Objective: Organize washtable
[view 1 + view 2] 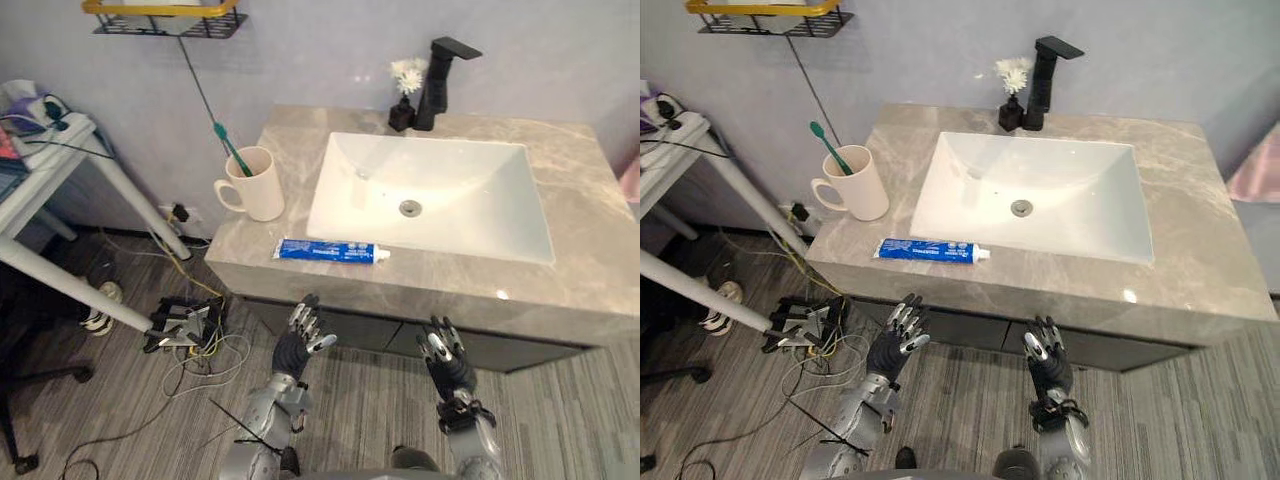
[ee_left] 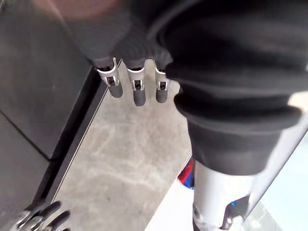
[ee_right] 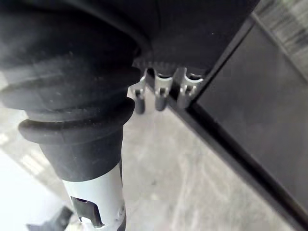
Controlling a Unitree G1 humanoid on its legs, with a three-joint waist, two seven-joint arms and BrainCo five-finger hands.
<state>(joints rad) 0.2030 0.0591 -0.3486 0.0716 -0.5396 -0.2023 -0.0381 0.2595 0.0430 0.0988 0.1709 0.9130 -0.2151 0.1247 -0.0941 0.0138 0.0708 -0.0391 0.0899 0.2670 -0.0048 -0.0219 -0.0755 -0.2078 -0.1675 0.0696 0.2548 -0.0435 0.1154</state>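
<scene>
- Two hands hang in front of the washtable, below its front edge and over the grey striped floor (image 1: pixel 560 420), and neither touches anything.
- The left hand (image 1: pixel 298 345) sits just below the toothpaste tube (image 1: pixel 330 251), with its fingers (image 2: pixel 137 91) straight and a little apart, its thumb out to the side, and nothing in its grasp.
- The right hand (image 1: pixel 447 362) is level with the left one, in front of the dark cabinet front (image 1: pixel 365 330). Its fingers (image 3: pixel 161 94) are also relaxed and apart, and it is empty.
- The toothpaste tube is blue with a white cap. It lies flat on the grey marble countertop (image 1: pixel 590 230), along the front strip just before the sink's near left corner, with the cap pointing to the robot's right.
- A cream mug (image 1: pixel 258 185) stands upright on the left end of the countertop, its handle turned to the left. It is well apart from the tube.
- A green toothbrush (image 1: pixel 232 150) leans in the mug, head up and tilted to the left.
- The white sink (image 1: pixel 470 170) takes up the middle of the top.
- A black tap (image 1: pixel 438 85) stands behind the sink, and just to its left is a small dark vase of white flowers (image 1: pixel 404 95).
- On the wall at the upper left is a black wire shelf (image 1: pixel 165 22), and a white side table (image 1: pixel 50 160) stands to the left of the washtable.
</scene>
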